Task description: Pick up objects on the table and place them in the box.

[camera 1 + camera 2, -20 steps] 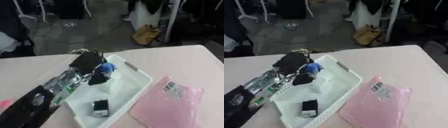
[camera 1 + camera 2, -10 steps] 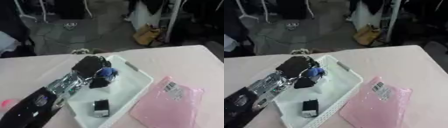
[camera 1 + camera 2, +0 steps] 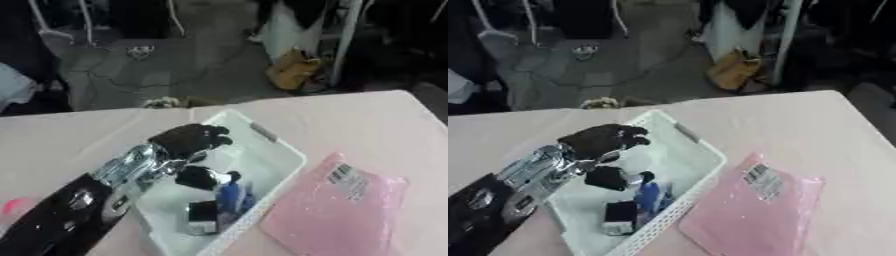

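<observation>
My left hand (image 3: 187,141) hovers over the white basket (image 3: 282,155), coming in from the lower left, with its fingers relaxed and nothing in them. Just below it, inside the basket, lies a black and blue object (image 3: 220,186). A small black and white item (image 3: 202,218) rests near the basket's front end. On the table to the right of the basket lies a flat pink bag (image 3: 337,210) with a white label. My right hand shows in neither view.
The pink table (image 3: 367,120) runs to a far edge, with a dark floor, cables and a brown bag (image 3: 293,70) beyond. A small pink thing (image 3: 16,206) sits at the left edge.
The black and blue object has left my left hand and now lies in the basket. The camera has not shifted, and the rest of the scene sits the same.
</observation>
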Robot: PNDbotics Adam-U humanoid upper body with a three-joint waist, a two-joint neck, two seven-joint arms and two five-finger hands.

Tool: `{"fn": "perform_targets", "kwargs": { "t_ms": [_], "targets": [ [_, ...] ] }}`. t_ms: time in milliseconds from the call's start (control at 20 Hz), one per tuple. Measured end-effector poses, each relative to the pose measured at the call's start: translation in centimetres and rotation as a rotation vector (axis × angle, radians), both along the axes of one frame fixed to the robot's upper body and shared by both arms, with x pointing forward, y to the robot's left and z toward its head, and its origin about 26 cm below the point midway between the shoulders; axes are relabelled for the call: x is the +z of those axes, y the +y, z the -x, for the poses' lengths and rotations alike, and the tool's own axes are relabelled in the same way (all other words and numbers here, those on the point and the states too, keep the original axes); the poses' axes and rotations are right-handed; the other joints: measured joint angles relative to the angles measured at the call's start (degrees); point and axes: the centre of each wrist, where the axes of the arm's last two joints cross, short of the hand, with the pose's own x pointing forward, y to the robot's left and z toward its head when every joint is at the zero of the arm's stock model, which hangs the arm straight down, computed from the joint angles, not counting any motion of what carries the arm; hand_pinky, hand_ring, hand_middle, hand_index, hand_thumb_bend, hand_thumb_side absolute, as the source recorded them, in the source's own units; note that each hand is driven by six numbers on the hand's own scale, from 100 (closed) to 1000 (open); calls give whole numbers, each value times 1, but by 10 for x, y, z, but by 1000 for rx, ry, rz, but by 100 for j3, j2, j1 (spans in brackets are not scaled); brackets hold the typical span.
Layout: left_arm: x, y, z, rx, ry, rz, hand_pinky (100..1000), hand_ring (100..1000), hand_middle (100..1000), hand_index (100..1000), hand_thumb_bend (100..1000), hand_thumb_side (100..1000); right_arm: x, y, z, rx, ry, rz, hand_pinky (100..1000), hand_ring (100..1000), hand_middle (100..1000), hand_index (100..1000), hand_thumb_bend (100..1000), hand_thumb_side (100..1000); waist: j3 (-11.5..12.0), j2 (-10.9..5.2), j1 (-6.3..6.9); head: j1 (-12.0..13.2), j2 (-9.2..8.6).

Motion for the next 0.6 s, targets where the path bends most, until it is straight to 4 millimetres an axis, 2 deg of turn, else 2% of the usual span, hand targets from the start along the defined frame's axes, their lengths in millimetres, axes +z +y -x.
{"fn": "perform_targets", "kwargs": {
  "t_ms": [450, 600],
  "targets": [
    [8, -1, 2, -8, -28, 34, 1000, 1000, 1000, 1000, 512, 1000, 0, 0, 0, 0, 1, 0, 775, 813, 761, 750, 100, 1000, -5, 0, 0, 13, 1],
    [23, 7, 2, 16, -86, 60, 1000, 1000, 1000, 1000, 508, 1000, 0, 0, 0, -1, 2, 0, 775, 813, 760, 750, 100, 1000, 13, 0, 0, 62, 4]
  ]
}}
